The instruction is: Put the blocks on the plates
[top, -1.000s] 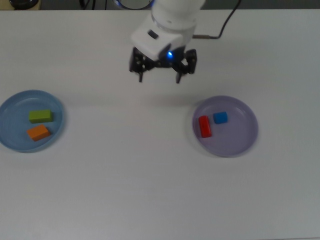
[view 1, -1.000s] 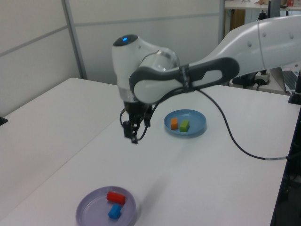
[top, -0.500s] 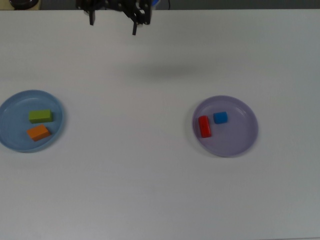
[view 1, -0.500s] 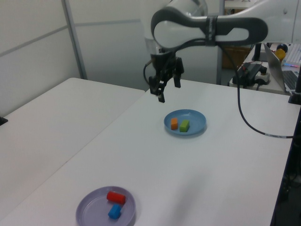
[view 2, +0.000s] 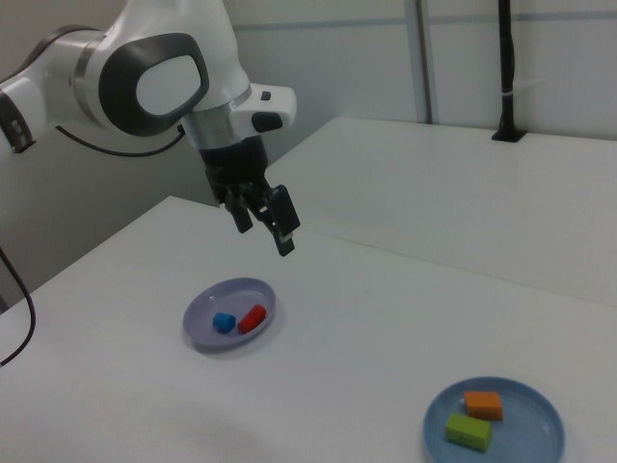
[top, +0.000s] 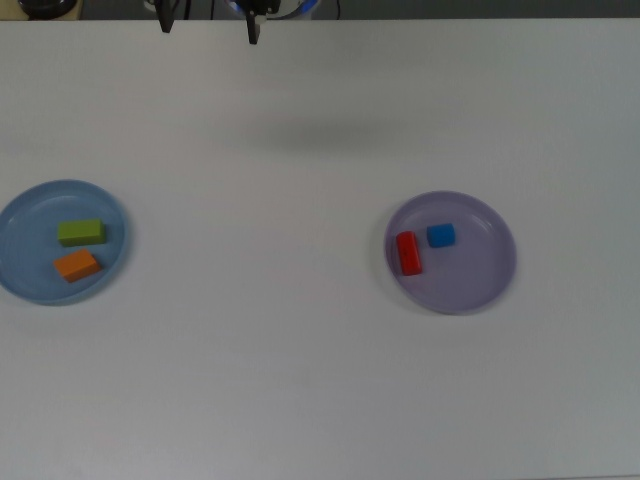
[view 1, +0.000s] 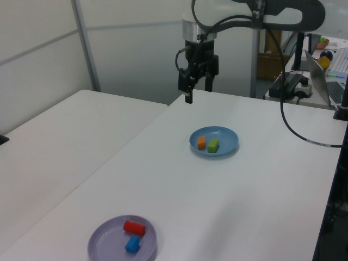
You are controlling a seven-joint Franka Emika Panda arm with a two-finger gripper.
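The green block (top: 80, 232) and the orange block (top: 76, 265) lie side by side in the light blue plate (top: 30, 220) at the top view's left. In the lilac plate (top: 470, 275) at the top view's right are the red block (top: 409, 252) and the blue cube (top: 441, 235). My gripper (top: 210, 28) hangs open and empty at the table's far edge, high above the surface and away from both plates. The left view shows the gripper (view 1: 197, 89) high up, nearer than the blue plate (view 1: 225, 136). In the right view the gripper (view 2: 262, 230) hovers above and in front of the lilac plate (view 2: 217, 299).
A second white table (view 1: 60, 141) adjoins at the left view's left. A black cable (view 1: 296, 130) trails across the table at the left view's right. A black pole (view 2: 505, 68) stands on the far table in the right view.
The arm has risen and pulled back from the table's middle toward its far edge, so only the fingertips remain in the top view. The blocks and plates have not moved.
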